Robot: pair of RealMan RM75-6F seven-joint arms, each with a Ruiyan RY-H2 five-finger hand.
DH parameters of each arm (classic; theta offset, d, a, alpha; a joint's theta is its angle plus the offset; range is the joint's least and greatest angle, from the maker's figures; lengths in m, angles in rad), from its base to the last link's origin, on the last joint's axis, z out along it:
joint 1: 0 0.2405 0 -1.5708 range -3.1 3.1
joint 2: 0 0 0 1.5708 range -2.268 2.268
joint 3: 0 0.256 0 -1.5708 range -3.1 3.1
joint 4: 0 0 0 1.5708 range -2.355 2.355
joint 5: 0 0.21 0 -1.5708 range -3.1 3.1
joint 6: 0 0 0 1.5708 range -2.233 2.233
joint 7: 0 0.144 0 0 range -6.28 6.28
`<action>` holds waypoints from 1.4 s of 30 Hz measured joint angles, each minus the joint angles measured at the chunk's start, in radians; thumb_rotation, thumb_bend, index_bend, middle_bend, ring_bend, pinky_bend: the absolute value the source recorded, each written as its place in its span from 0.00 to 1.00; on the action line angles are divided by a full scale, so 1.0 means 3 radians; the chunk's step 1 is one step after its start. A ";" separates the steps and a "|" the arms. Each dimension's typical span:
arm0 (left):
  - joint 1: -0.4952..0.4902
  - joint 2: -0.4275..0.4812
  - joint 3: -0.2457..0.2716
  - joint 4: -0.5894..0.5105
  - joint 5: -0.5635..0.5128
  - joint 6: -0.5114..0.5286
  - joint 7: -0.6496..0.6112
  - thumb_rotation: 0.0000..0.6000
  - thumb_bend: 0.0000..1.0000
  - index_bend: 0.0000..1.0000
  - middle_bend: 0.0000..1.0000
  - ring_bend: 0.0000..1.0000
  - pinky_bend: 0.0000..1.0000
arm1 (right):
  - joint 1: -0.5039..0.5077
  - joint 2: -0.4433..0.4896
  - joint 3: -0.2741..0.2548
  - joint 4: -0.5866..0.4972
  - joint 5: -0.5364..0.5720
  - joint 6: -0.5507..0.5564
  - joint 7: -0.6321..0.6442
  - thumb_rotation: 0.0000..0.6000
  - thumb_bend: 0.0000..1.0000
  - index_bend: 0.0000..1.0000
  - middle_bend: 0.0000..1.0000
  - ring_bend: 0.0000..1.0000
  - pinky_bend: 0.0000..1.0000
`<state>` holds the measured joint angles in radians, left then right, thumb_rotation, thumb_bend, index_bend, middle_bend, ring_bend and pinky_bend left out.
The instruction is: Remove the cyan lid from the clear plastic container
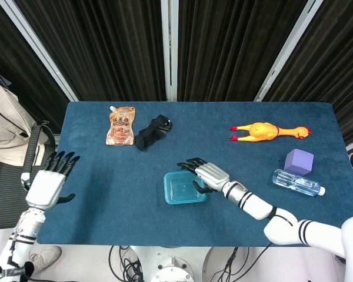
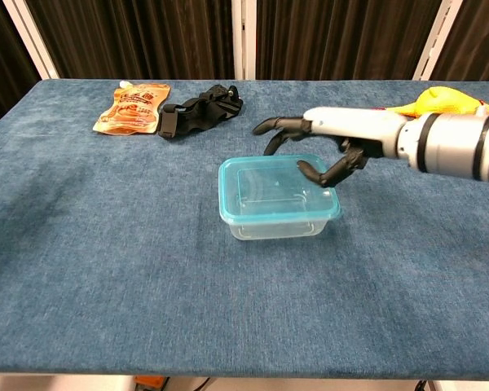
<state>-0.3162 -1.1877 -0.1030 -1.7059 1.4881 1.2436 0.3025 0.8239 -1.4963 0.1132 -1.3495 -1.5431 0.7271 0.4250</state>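
Sitting flat, cyan lid (image 2: 277,191) on clear container (image 2: 279,221); right hand (image 2: 326,138) spread, empty.

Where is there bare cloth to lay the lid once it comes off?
The widest bare patch is left of the container, below the pouch and strap; the left hand only hovers at its edge. The front strip is also free. Right is crowded: right hand, chicken, cube, bottle.

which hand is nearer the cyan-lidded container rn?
Right. The right hand sits at the container's far right corner, a fingertip over the cyan lid. The left hand hangs open at the table's left edge, well away from it.
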 measured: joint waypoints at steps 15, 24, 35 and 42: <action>-0.1094 -0.0990 -0.0149 -0.0092 0.0034 -0.1163 0.0224 1.00 0.00 0.08 0.05 0.00 0.00 | -0.0947 0.1096 -0.0012 -0.1065 0.0511 0.1269 -0.1262 1.00 0.22 0.00 0.00 0.00 0.00; -0.1577 -0.1788 -0.0396 0.0444 -0.0565 -0.1454 0.0542 1.00 0.00 0.08 0.04 0.00 0.00 | -0.1242 0.1291 -0.0107 -0.1197 0.0458 0.1556 -0.1213 1.00 0.22 0.00 0.00 0.00 0.00; -0.1857 -0.2054 -0.0594 0.0742 -0.1419 -0.1394 0.0944 1.00 0.00 0.08 0.04 0.00 0.00 | -0.1315 0.1242 -0.0123 -0.1093 0.0355 0.1590 -0.1046 1.00 0.22 0.00 0.00 0.00 0.00; -0.1918 -0.1871 -0.0603 0.0637 -0.1818 -0.1376 0.1026 1.00 0.00 0.07 0.04 0.00 0.00 | -0.1314 0.1201 -0.0123 -0.1045 0.0310 0.1548 -0.1005 1.00 0.22 0.00 0.00 0.00 0.00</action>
<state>-0.8915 -1.7491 -0.2838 -1.5148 0.9428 0.8309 0.6103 0.4297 -1.1362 0.0764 -1.6630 -1.4500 1.1915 0.1234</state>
